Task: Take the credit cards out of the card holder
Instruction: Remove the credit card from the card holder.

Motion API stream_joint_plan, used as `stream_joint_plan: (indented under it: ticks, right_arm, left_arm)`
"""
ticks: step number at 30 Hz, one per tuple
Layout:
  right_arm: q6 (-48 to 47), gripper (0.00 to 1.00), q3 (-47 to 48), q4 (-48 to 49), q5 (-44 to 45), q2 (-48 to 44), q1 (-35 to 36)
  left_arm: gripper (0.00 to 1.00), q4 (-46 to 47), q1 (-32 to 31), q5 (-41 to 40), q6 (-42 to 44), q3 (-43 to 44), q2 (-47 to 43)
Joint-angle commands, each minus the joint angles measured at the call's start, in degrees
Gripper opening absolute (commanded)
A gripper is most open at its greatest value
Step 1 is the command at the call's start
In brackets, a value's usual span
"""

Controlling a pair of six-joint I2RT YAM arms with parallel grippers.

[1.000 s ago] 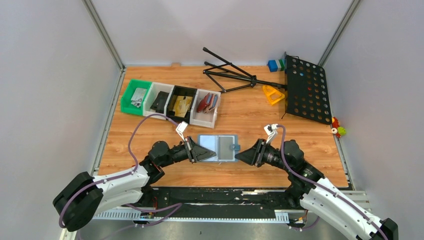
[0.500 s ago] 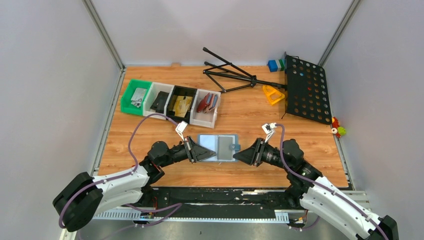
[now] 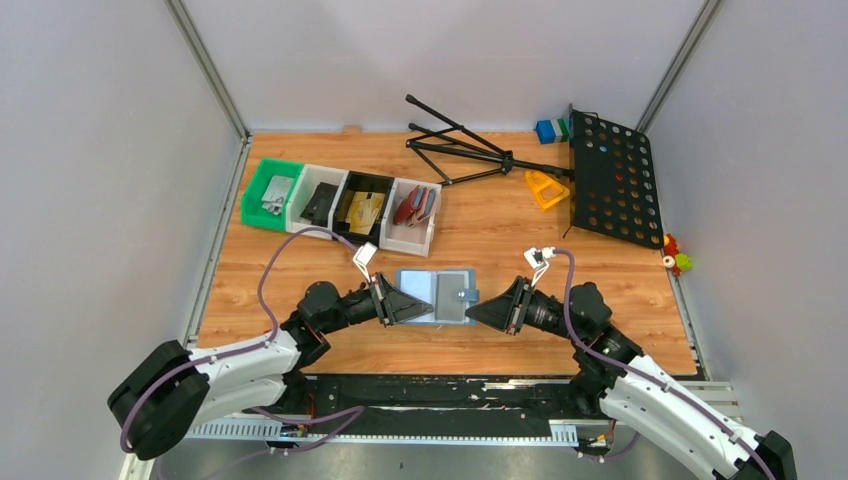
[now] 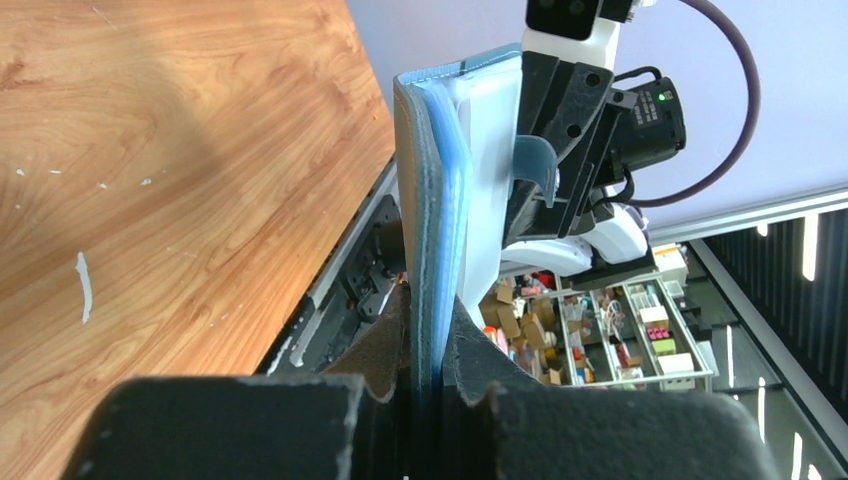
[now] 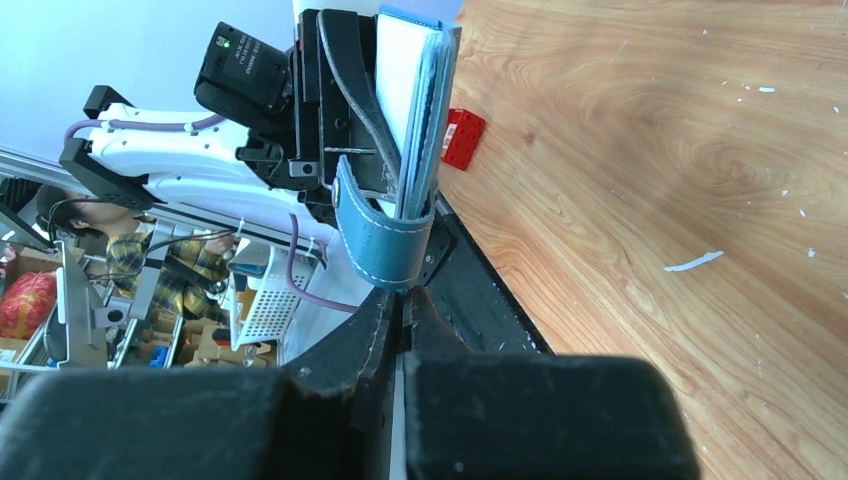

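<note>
With the holder (image 3: pixel 437 294) spread open above the table (image 3: pixel 500 220), your left gripper (image 4: pixel 428 320) clamped on its left edge and your right gripper (image 5: pixel 400 300) shut just beside its strap (image 5: pixel 385 235), grip the strap and pull gently and level so the slots open without the holder slipping free.

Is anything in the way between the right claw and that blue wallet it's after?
No, nothing visible. The right gripper is shut just beside the strap of the card holder, and the left gripper is shut on its opposite edge.
</note>
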Motion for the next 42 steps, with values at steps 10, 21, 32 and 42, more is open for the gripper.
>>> stream_joint_plan:
  ticks: [10, 21, 32, 42]
  right_arm:
    - [-2.73, 0.0, 6.6, 1.07, -3.42, 7.63, 0.21]
    - [-8.1, 0.0, 14.19, -19.45, 2.59, 14.53, 1.17]
    - [-6.32, 0.21, 12.31, -17.94, 2.58, 16.89, 1.14]
    - [-4.45, 0.42, 10.9, -13.31, 0.31, 18.54, 1.19]
  left_arm:
    - [0.0, -7.37, -2.25, 0.49, 5.71, 8.08, 6.81]
    - [0.0, -9.97, -4.14, -1.4, 9.43, 11.17, 10.16]
    - [0.0, -21.54, -4.91, -5.87, 16.16, 12.75, 7.96]
    - [0.0, -21.27, -5.32, -5.09, 16.14, 13.25, 8.64]
